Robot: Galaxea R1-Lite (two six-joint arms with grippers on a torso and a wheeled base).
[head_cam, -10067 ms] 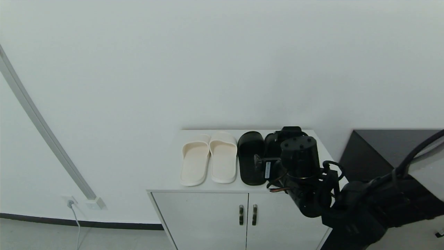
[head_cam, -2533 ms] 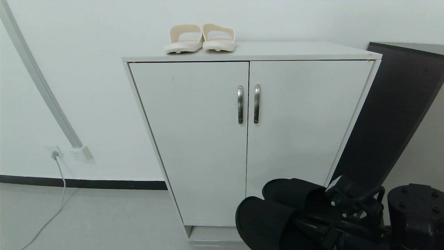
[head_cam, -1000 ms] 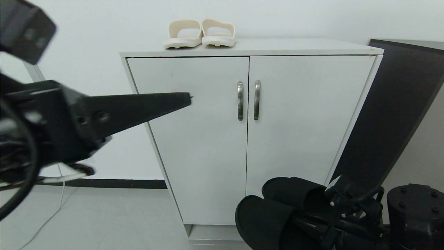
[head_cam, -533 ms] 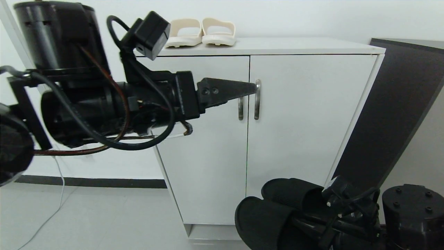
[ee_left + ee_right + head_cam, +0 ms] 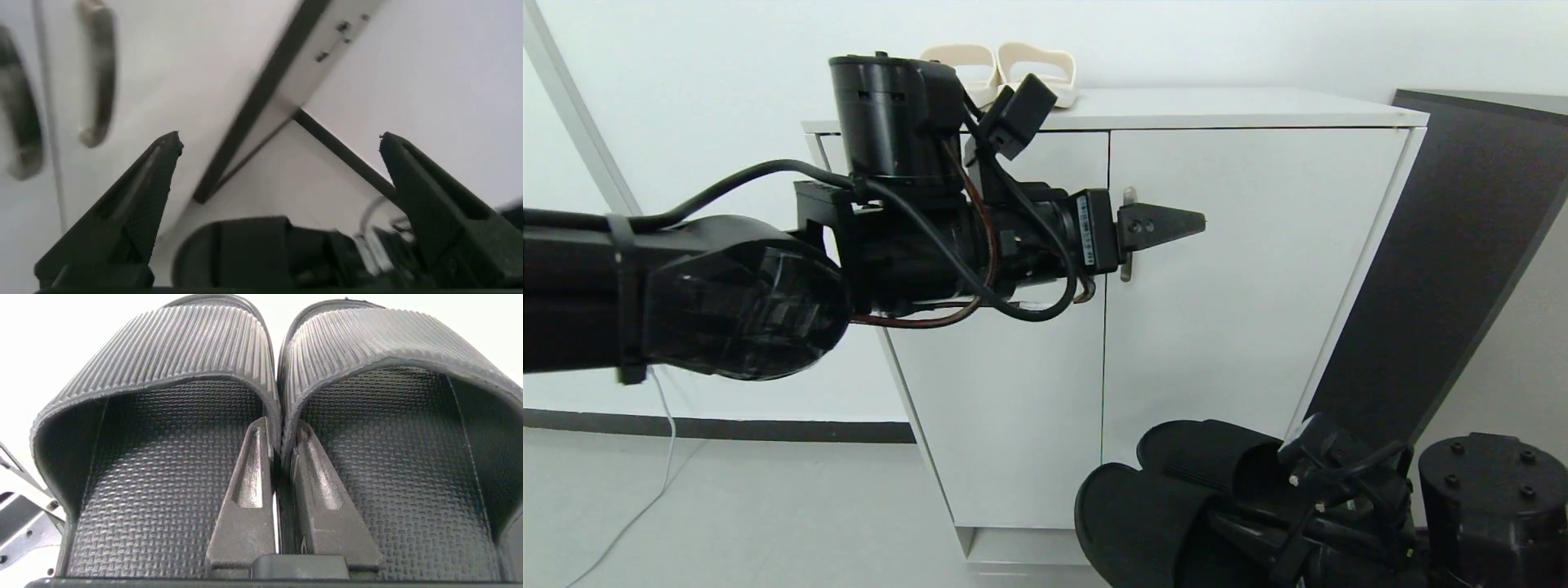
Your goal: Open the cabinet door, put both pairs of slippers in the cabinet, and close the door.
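Observation:
The white cabinet (image 5: 1241, 269) has both doors shut. Its two metal handles (image 5: 96, 82) meet at the middle seam. My left gripper (image 5: 1201, 219) reaches across the doors, its tip just past the right handle (image 5: 1125, 269) in front of the right door. In the left wrist view the left gripper (image 5: 279, 143) is open wide with nothing between its fingers. The cream slippers (image 5: 1033, 61) stand on the cabinet top. Low at the front right, my right gripper (image 5: 278, 457) is shut on the inner edges of the black slippers (image 5: 1168, 498), which lie side by side (image 5: 188, 449).
A dark panel (image 5: 1454, 269) leans beside the cabinet's right side. A white wall (image 5: 686, 106) runs behind, with a slanted cable duct (image 5: 572, 114) at the left. Grey floor (image 5: 727, 523) lies open left of the cabinet.
My left arm came in from the left and swept right across the doors, its tip now past the handles. Earlier the black slippers left the cabinet top in my right gripper, and the camera dropped lower.

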